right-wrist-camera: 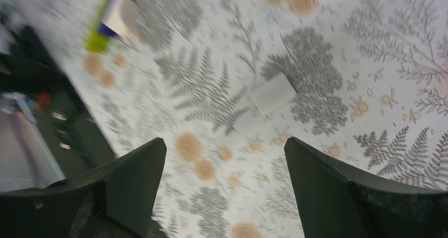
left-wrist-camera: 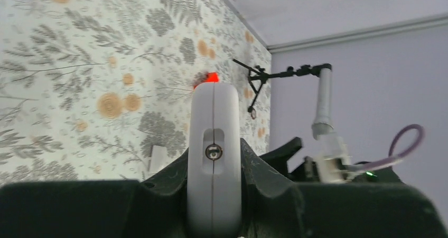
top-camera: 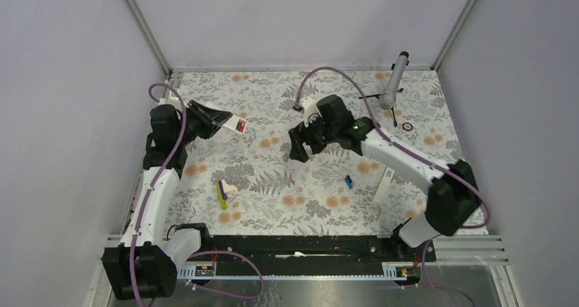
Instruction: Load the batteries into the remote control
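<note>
While the left gripper [top-camera: 227,121] clamps the remote control [left-wrist-camera: 214,116] at the mat's left, with what looks like the red battery [left-wrist-camera: 211,78] showing at its far end, the right gripper [top-camera: 300,150] hangs wide open and empty mid-table. The blue battery [top-camera: 348,182] lies on the mat to that gripper's right, toward the bases, its long axis roughly near-to-far. The right arm is plainly nearer.

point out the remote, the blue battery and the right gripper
remote control [top-camera: 238,125], top view, its exposed end
blue battery [top-camera: 348,182], top view, middle of the cylinder
right gripper [right-wrist-camera: 223,143], right wrist view, midway between its open fingertips
</note>
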Robot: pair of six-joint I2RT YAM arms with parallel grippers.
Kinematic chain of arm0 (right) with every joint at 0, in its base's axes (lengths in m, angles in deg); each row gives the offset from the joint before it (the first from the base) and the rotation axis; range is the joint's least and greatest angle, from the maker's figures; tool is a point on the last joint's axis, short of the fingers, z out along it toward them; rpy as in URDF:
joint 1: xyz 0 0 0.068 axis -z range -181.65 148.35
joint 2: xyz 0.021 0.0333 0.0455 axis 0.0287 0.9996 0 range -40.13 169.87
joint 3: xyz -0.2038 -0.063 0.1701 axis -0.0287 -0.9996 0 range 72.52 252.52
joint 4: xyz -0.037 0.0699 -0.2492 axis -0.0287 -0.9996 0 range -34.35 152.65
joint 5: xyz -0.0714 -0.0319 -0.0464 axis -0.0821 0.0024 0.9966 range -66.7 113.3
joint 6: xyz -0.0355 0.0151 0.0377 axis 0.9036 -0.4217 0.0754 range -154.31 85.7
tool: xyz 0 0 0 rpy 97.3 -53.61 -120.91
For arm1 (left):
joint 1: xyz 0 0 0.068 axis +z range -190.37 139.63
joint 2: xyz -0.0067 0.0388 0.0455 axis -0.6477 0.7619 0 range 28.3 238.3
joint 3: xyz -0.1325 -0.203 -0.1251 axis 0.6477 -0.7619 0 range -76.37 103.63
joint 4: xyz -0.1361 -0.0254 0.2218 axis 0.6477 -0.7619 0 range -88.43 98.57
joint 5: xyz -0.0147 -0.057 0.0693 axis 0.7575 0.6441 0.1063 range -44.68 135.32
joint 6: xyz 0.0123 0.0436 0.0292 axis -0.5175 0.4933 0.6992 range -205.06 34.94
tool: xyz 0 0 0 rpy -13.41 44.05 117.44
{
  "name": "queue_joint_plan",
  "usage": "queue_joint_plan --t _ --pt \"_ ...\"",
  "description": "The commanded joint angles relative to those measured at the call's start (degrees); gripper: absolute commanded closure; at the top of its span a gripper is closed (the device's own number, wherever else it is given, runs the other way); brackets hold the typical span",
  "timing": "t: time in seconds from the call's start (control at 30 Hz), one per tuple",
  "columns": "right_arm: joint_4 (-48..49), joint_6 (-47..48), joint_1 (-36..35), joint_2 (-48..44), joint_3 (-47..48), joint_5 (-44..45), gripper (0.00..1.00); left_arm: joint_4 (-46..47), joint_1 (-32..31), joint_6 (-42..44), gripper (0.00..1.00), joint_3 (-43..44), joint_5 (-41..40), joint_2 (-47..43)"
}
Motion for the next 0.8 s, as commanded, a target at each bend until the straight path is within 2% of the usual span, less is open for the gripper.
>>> queue_joint_plan --t 0.0,0.1,0.3,0.47,0.77 --pt "-13.8 21.8 0.0 10.1 6.7 1.4 0.09 -3.8 2.5 3.7 1.0 -0.2 -2.1 -2.3" --pt "-15.9 28.5 -1.0 14.9 10.9 1.0 0.08 -4.9 3.7 4.1 1.0 0.1 -0.9 -1.9" --pt "-16.9 35.8 -5.2 24.2 16.7 9.9 0.06 -5.4 5.7 4.1 1.0 0.4 0.1 -1.4" --pt "-22.5 39.0 -7.5 32.6 22.4 13.5 0.07 -4.7 7.1 3.7 1.0 0.7 0.5 -0.9" --pt "-22.4 41.2 -8.2 37.7 24.6 16.4 0.09 -5.1 9.7 4.1 1.0 0.7 1.6 -0.2"
